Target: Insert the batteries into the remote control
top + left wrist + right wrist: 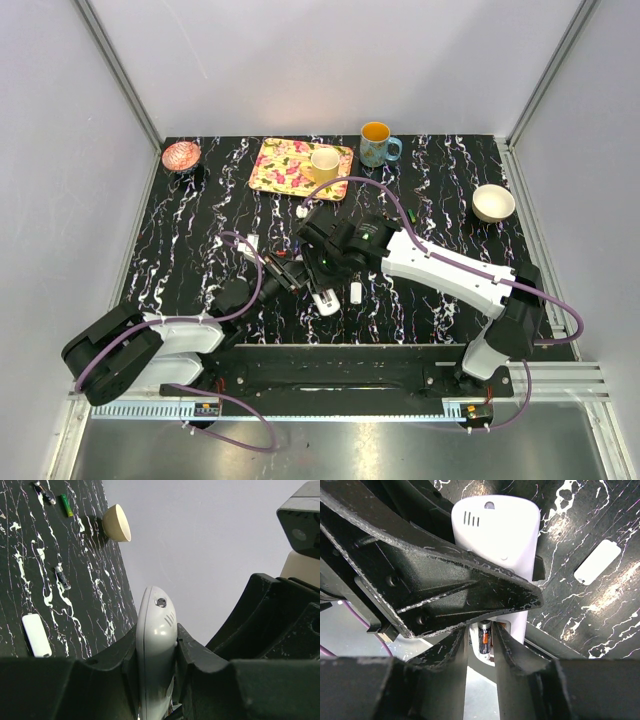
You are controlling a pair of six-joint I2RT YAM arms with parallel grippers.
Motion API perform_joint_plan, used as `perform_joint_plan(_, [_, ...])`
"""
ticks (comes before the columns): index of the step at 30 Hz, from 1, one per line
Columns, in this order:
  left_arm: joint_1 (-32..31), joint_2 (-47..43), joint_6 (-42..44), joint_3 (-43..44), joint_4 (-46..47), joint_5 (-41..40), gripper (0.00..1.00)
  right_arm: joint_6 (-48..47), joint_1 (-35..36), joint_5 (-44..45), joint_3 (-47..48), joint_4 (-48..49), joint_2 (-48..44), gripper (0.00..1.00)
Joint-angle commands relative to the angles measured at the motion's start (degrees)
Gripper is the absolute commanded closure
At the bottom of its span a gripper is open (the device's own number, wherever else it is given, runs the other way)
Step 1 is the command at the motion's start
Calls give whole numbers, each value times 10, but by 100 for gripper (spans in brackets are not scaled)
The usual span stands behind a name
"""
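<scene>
Just beyond the arm bases, near the middle of the black marbled table [200, 250], the left gripper [156, 652] is clamped on the remote control [155, 622], its fingers [200, 665] pressed against the front and back faces of the slim white bar. The right gripper [481, 630] reaches over the same bar from the opposite side, above the face with the open recess. A dark battery [485, 639] lies in that recess between its jaws, which stand narrowly apart; a sliver of white shows between the battery and one finger, so it grips nothing. Just to the right of the remote control, a small white oblong piece [597, 562] lies flat on the table. Farther out, a loose dark battery [62, 577] lies alone, and well beyond it a green battery [65, 505] lies next to another dark one [45, 492]. Near these, toward the right edge, sits a cream bowl [493, 203]. Along the far edge are a floral tray [278, 170] carrying a yellow cup [324, 163], a blue mug [377, 148] to its right, and a pinkish bowl [181, 155] at the far left corner
</scene>
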Motion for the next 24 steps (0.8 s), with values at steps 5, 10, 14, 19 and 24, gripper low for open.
perform_joint_plan(5, [-8, -6, -32, 8, 162, -4, 100, -4, -3, 19, 24, 14, -12, 62])
perform_joint_plan(10, [-4, 1, -33, 6, 163, -5, 100, -12, -3, 15, 38, -14, -30, 54])
perform_joint_plan(14, [-3, 3, -30, 8, 156, -4, 100, -21, -3, 15, 42, -43, -43, 51])
perform_joint_plan(19, [-4, -5, -23, 11, 131, -5, 100, -24, -3, 46, 40, -77, -85, 48])
perform_joint_plan(24, [-3, -2, -19, 15, 117, -3, 100, -34, -3, 99, 36, -75, -141, 46])
